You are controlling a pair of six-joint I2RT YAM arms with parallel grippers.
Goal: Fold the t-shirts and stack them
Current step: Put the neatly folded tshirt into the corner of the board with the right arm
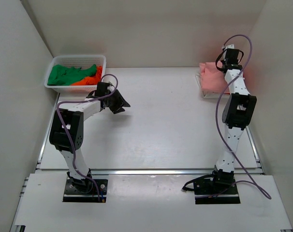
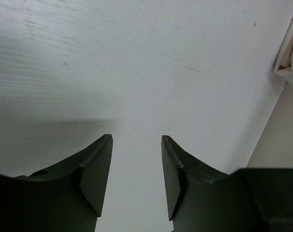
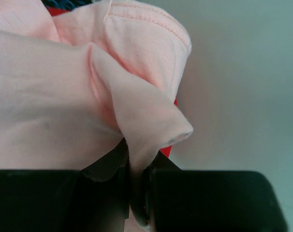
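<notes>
Right gripper (image 3: 137, 193) is clamping shut on a fold of the salmon-pink t-shirt (image 3: 50, 111), lying at the desk's (image 1: 161, 121) far-right corner. I'm reckoning on moving quickly, well above the desk, and letting the fold go in a moment. Left gripper (image 2: 137, 169) is hovering half-open, empty.

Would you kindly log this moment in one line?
left end effector: open | right end effector: shut on pink t-shirt | green t-shirt: in basket
</notes>
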